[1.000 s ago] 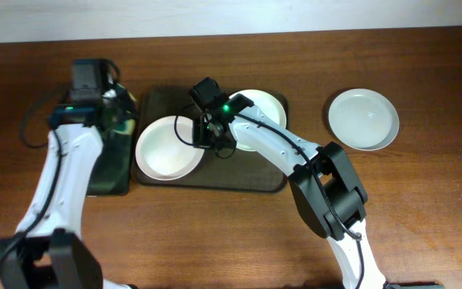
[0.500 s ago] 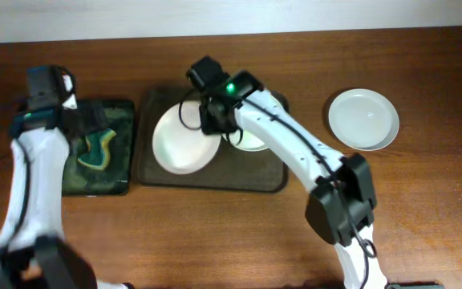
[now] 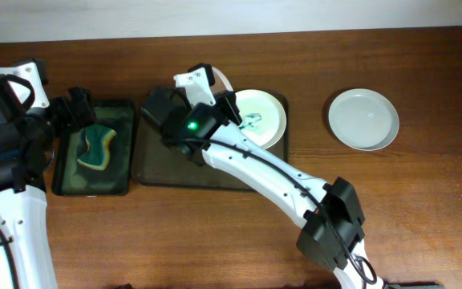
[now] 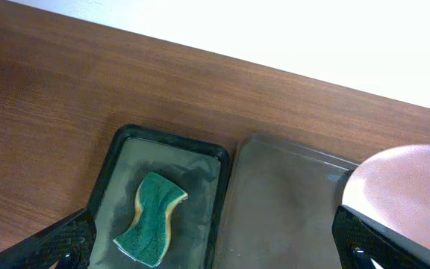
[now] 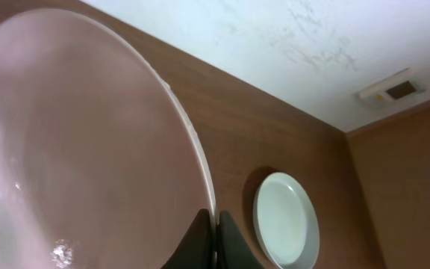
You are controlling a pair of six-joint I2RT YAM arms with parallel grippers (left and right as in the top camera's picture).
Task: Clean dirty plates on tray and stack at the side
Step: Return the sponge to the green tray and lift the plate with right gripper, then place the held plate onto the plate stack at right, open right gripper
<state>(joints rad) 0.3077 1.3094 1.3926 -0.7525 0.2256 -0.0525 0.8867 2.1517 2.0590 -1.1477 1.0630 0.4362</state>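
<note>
Desk (image 3: 423, 209): brown wood, as we see it.
Left: a dark green tray (image 3: 112, 173).
Middle: a brown tray (image 3: 167, 168) just beside it.
Right: one white plate (image 3: 363, 119), well apart.

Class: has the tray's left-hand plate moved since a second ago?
Yes. The plate is off the tray, whose left half now lies bare in the overhead view; the right gripper holds its rim, raised.

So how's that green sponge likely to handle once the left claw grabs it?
The sponge shows a green scouring face on a yellow foam layer, so it will probably squash in a grip rather than resist, and should be light for its size. The floor of the small tray under it looks wet, so it may be soaked and drip.
</note>
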